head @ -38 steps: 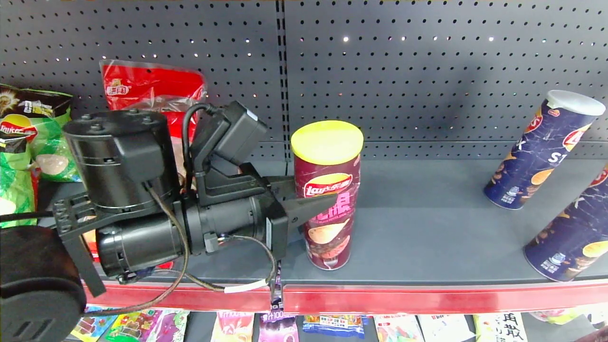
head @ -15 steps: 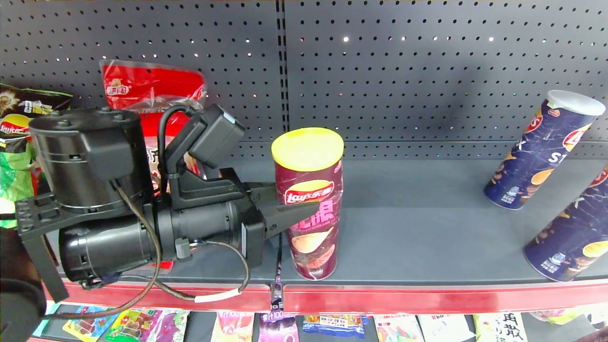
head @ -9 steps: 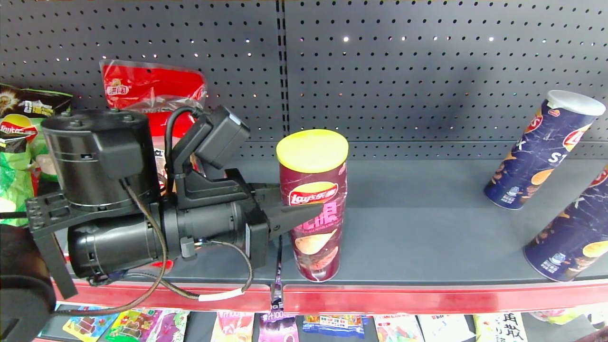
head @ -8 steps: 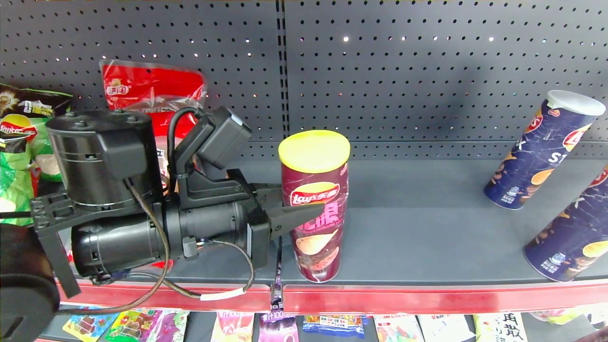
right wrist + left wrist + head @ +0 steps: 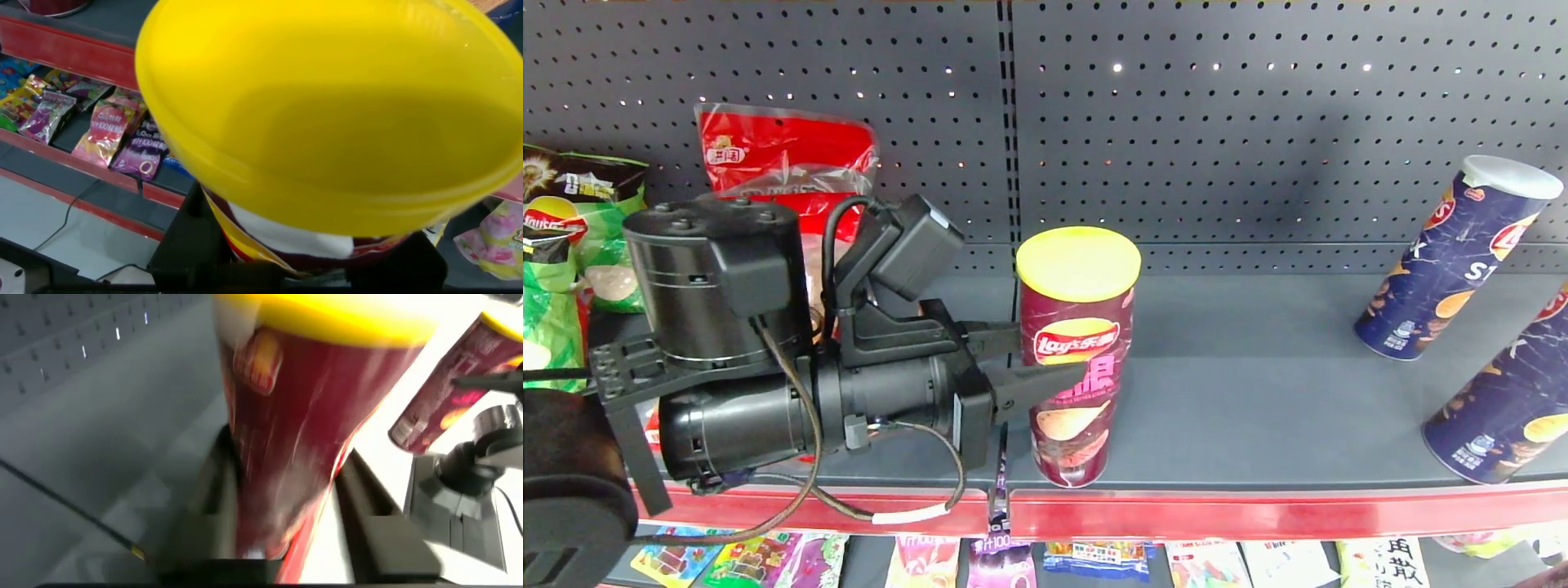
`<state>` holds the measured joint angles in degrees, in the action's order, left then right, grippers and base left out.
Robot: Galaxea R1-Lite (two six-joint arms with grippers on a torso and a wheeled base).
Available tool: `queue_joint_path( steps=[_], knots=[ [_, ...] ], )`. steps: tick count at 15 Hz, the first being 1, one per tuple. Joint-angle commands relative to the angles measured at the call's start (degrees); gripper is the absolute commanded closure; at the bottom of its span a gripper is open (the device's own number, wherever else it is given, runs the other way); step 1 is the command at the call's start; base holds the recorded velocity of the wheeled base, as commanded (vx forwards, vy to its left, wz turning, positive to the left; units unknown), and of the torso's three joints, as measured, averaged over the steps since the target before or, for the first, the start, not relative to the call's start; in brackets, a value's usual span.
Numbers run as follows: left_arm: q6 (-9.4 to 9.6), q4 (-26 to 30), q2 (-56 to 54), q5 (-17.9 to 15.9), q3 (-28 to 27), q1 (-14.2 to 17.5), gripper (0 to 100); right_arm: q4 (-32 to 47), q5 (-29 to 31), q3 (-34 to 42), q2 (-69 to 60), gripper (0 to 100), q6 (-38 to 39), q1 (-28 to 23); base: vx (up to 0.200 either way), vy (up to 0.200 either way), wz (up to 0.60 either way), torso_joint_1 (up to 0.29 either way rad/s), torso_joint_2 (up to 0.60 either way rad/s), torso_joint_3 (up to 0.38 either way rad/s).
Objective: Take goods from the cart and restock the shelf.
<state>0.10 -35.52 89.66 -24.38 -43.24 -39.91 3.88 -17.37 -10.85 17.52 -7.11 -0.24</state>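
Observation:
A maroon chip can (image 5: pixel 1076 359) with a yellow lid stands upright, its base by the front edge of the grey shelf (image 5: pixel 1258 408). My left gripper (image 5: pixel 1052 353) comes at it from the left and is opening around its middle. In the left wrist view the same can (image 5: pixel 286 416) sits between the two fingers (image 5: pixel 208 498). A second can with a yellow lid (image 5: pixel 327 106) is held in my right gripper (image 5: pixel 302 261), away from the shelf and above the lower shelves. That second can (image 5: pixel 441 400) also appears in the left wrist view.
Two navy chip cans (image 5: pixel 1454 253) (image 5: pixel 1503 400) lean at the shelf's right end. A red bag (image 5: pixel 784 163) and green chip bags (image 5: pixel 564 237) fill the left. A pegboard wall (image 5: pixel 1258 122) backs the shelf. Snack packets (image 5: pixel 1094 559) lie on the shelf below.
My left gripper with the maroon can first drew left and toward the shelf's front edge. Over the last second it has shifted back to the right.

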Motion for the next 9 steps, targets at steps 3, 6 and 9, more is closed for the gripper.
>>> queue_joint_path(
  steps=[3,6,9],
  knots=[
    [-0.27,-0.3,-0.8,1.4,0.3,0.0,0,-0.1,-0.2,-1.4,1.5,100,-0.1,0.2,0.000,0.000,0.00,0.000,0.00,0.000],
    [-0.19,-0.2,-5.9,4.5,4.9,0.0,0,-0.1,-1.1,-6.2,6.4,100,-0.5,0.4,0.000,0.000,0.00,0.000,0.00,0.000],
    [-0.27,0.0,-11.0,6.3,10.5,0.2,0,-0.1,-3.3,-11.3,11.1,100,-0.5,3.1,0.000,0.000,0.00,0.000,0.00,0.000]
  ],
)
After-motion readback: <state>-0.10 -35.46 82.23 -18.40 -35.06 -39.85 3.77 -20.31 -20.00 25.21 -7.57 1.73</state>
